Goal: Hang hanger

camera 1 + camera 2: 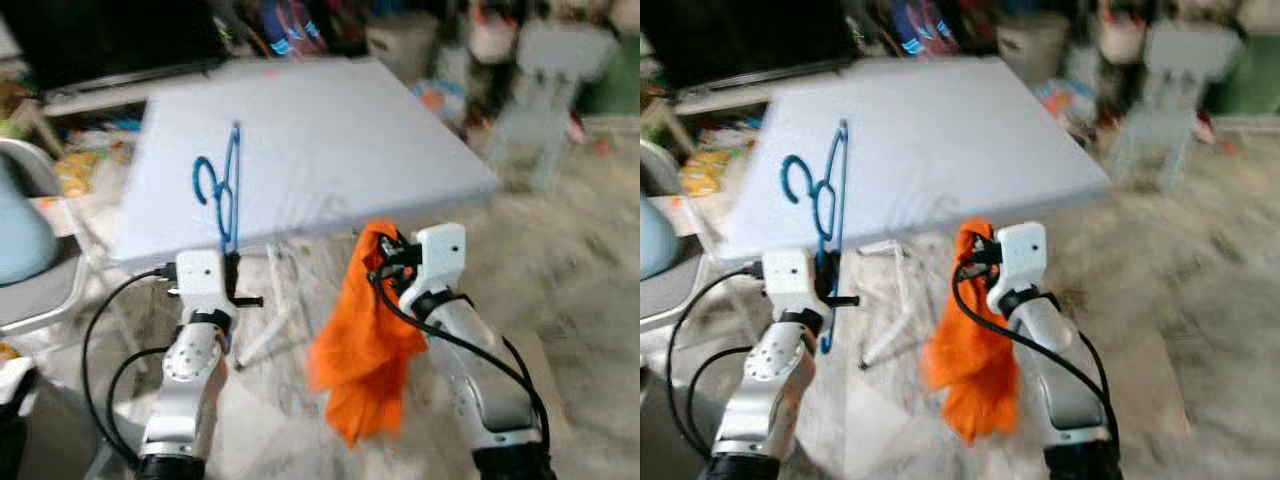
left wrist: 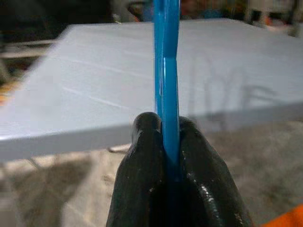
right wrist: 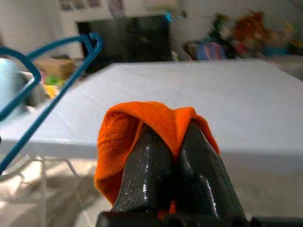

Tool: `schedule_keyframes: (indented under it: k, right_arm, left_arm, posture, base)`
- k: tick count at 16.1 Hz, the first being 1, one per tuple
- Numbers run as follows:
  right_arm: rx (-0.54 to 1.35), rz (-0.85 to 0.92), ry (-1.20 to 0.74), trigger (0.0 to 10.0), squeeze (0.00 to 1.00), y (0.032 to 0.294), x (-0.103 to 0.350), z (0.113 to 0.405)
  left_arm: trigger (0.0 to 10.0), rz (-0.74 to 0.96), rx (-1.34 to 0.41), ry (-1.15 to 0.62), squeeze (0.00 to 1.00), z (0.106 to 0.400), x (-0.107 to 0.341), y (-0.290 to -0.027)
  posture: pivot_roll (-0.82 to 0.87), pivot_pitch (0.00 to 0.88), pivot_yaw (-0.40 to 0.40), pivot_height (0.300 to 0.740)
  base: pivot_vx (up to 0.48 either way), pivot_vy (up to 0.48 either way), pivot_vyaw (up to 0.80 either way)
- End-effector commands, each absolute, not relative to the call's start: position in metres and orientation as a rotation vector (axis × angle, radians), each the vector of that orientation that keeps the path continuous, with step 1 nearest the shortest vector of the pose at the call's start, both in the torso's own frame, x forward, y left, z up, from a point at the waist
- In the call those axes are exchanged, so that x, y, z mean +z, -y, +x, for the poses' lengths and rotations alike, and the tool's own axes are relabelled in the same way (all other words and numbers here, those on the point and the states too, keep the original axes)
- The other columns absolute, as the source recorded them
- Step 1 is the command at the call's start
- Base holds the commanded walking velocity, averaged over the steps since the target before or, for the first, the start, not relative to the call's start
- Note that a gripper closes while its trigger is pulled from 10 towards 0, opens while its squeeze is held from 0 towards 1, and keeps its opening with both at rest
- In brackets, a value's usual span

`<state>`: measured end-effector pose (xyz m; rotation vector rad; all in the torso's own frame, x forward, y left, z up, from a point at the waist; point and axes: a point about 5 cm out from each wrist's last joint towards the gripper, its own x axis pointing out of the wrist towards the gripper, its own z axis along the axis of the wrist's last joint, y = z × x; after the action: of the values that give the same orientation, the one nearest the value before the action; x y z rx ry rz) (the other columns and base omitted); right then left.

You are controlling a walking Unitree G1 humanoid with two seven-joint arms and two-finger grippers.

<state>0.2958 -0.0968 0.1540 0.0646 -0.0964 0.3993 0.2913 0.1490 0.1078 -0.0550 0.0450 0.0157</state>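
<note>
Left claw [image 2: 166, 142], thin blue hanger [image 1: 225, 190]

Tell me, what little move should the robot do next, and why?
Probably bring the right tool, shut on the orange cloth, toward the blue plastic hanger clamped upright in the left tool. The two are held apart before the white table.

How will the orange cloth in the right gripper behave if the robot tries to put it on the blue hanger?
Probably floppy: the orange cloth hangs limp below the right gripper, bunched over its fingers. It looks light, so it may swing as the arm moves. The blue hanger, pinched upright in the left gripper, seems stiff, yet thin enough to twist in that grip.
</note>
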Motion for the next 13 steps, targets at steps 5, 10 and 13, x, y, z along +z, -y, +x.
schedule_keyframes:
  k: [5, 10, 13]
  right_arm:
    - [0.455, 0.079, 0.133, 10.0, 0.0, 0.0819, 0.1616, 0.2949]
    - [0.434, 0.095, 0.111, 10.0, 0.0, 0.0824, 0.1596, 0.2969]
    - [0.417, 0.096, 0.102, 10.0, 0.0, 0.0849, 0.158, 0.2977]
  left_arm:
    - [10.0, -0.03, 0.067, -0.032, 0.0, 0.2883, 0.1093, -0.1639]
    - [10.0, -0.034, 0.057, -0.072, 0.0, 0.2867, 0.1017, -0.1625]
    - [10.0, -0.056, 0.032, -0.06, 0.0, 0.2858, 0.1022, -0.158]
  posture:
    - [-0.07, 0.0, 0.065, 0.74]
    - [-0.07, 0.0, 0.063, 0.74]
    - [-0.07, 0.0, 0.062, 0.74]
  base:
    - [0.294, 0.379, 0.6]
    - [0.172, 0.232, -0.13]
    - [0.0, 0.0, -0.8]
